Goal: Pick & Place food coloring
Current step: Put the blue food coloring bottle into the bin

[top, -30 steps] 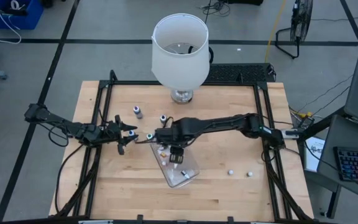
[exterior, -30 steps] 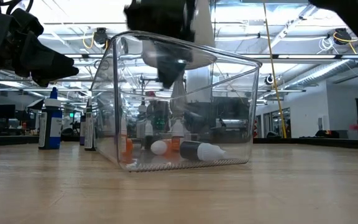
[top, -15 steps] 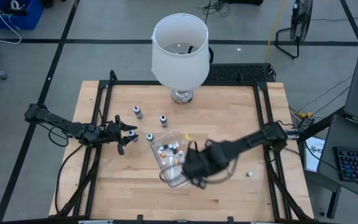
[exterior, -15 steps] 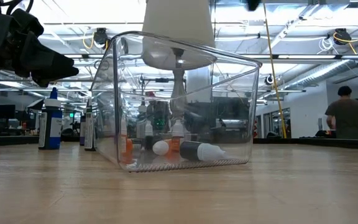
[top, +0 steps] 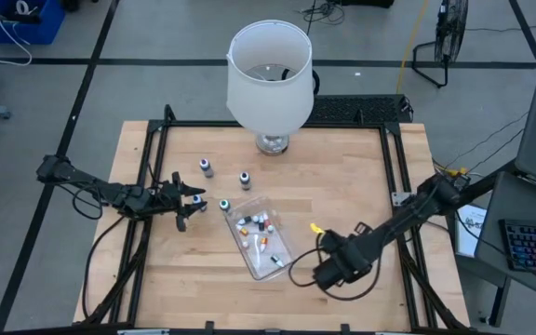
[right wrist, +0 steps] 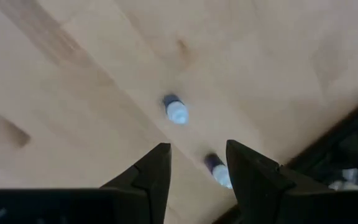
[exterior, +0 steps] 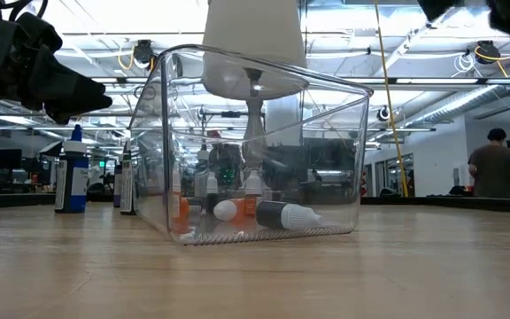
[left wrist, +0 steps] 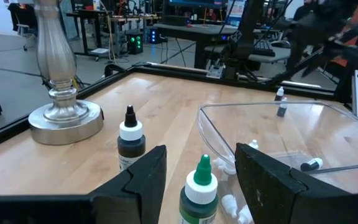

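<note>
On the pale wooden worktop: a clear rectangular tray of thin glossy plastic, with rounded corners, walls leaning outward and an open top. Inside it, a loose cluster of food coloring bottles, some lying down and some upright. Small cylinders with tapered dropper tips and white caps, orange and dark bodies visible through the wall in the low view.

Outside the tray, upright on the wood: a green-capped bottle just beside the tray's corner. Farther back, a pair of dark bottles toward the lamp base, a smooth turned metal foot under a large white drum lampshade. Near the front right of the worktop, two stray bottles on bare wood, close to each other but apart.

Left hand low at the worktop's left side, dark fingers apart. Green-capped bottle standing in the gap just ahead, touching neither finger. Right hand above the front right of the worktop, to the right of the tray, fingers apart with nothing between them, pointing down at the two stray bottles.

In the room behind, a person standing far off.
</note>
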`<state>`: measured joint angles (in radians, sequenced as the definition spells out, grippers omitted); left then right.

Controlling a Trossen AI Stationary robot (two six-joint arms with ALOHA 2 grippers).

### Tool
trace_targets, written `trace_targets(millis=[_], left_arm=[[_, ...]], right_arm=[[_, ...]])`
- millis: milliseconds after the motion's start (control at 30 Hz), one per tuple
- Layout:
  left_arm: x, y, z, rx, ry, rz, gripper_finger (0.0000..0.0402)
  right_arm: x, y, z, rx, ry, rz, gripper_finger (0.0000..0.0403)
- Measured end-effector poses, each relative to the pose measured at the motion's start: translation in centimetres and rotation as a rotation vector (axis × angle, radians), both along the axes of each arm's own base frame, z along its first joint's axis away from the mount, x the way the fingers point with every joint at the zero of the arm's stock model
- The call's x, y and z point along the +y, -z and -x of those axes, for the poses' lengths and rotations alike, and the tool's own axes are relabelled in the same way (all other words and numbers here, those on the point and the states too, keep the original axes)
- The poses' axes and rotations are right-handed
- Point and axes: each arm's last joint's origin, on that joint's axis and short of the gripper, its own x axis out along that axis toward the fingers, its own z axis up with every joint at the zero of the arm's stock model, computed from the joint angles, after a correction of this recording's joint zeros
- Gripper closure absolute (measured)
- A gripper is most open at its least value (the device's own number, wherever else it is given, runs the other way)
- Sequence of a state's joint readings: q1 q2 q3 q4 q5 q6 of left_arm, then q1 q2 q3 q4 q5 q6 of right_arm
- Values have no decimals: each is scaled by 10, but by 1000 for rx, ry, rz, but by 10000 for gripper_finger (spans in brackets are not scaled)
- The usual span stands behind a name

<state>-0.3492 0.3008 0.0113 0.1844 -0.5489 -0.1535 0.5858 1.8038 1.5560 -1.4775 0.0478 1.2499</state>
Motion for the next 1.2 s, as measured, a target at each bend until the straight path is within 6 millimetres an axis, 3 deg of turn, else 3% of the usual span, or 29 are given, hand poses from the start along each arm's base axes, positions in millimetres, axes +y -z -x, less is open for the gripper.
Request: trace_targets(millis=[367,633,1033,1200], left_arm=[[0,0,0,0,0,0,211],[0,0,0,0,0,0,211],[0,0,0,0,0,0,210],[0,0,0,0,0,0,210]], right_arm=[[-26,52,46,-219,145,-195,223],[-36,85,60,-310,174,-264,218],[-39,92,60,-325,185,-264,233],[-39,92,60,-323,185,-266,261]])
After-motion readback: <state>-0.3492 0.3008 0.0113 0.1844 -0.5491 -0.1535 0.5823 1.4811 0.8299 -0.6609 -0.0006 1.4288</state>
